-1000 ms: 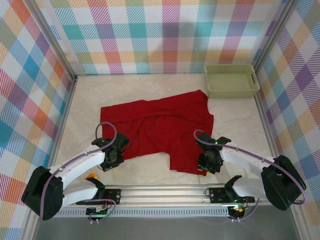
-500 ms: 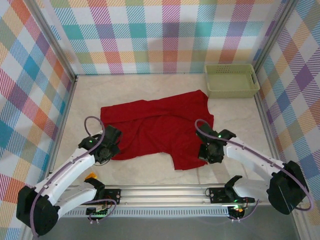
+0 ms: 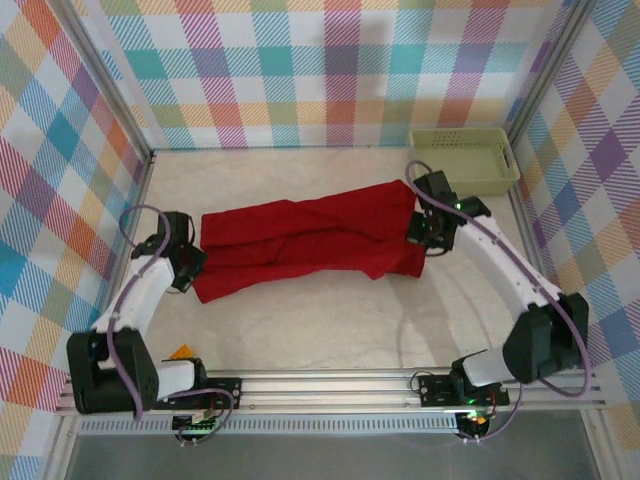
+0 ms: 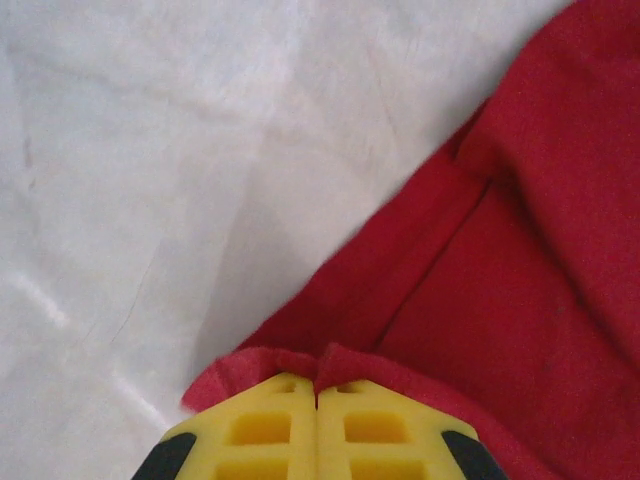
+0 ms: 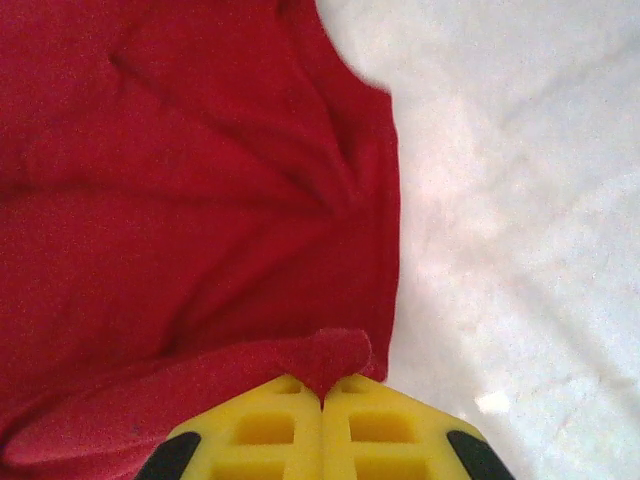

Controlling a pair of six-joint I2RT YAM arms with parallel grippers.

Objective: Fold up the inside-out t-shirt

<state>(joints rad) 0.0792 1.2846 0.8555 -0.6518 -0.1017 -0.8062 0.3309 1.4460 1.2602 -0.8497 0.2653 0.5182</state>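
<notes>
One green basket (image 3: pixel 480 184) near red t-shirt (image 3: pixel 300 240)

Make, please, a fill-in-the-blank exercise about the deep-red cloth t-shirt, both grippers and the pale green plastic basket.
The left gripper is ___ on an edge of the deep-red cloth t-shirt.
The right gripper has ___ fingers.
The pale green plastic basket stands in the far ___ corner of the white table.
Missing words: shut; yellow; right.

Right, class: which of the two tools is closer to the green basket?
The right tool, gripping the shirt beside the basket; the left tool grips the opposite end.
</notes>
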